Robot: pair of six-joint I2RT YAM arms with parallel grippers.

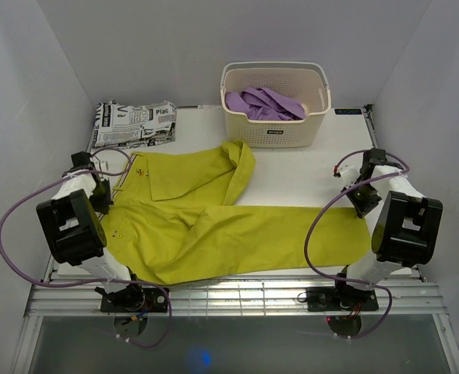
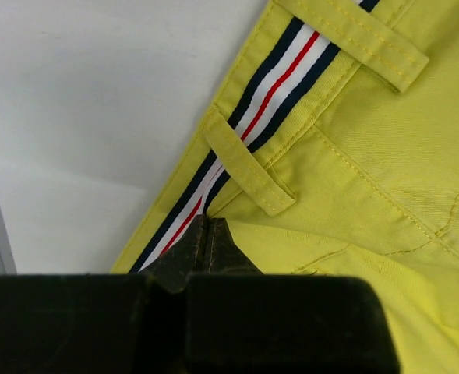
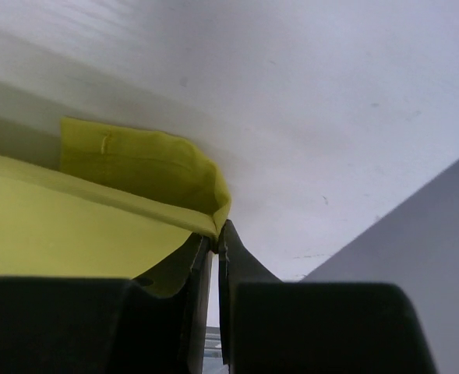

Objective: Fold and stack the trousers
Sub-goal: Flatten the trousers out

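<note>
Trousers (image 1: 213, 226) lie spread on the table (image 1: 307, 179), left gripper (image 2: 206, 234) pinched shut on the striped waistband (image 2: 276, 86), right gripper (image 3: 217, 234) clamped on a leg hem (image 3: 135, 156).

basket (image 1: 252, 128): purple garment (image 1: 264, 104) inside | newsprint garment (image 1: 133, 123): table (image 1: 291, 175) far-left

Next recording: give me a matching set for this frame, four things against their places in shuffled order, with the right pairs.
1 trousers
2 purple garment
3 newspaper-print garment
4 basket

A far left corner of the table
B inside the basket
C far edge, a little right of centre
D spread across the near half of the table

Pairs: 1-D, 2-B, 3-A, 4-C
</note>
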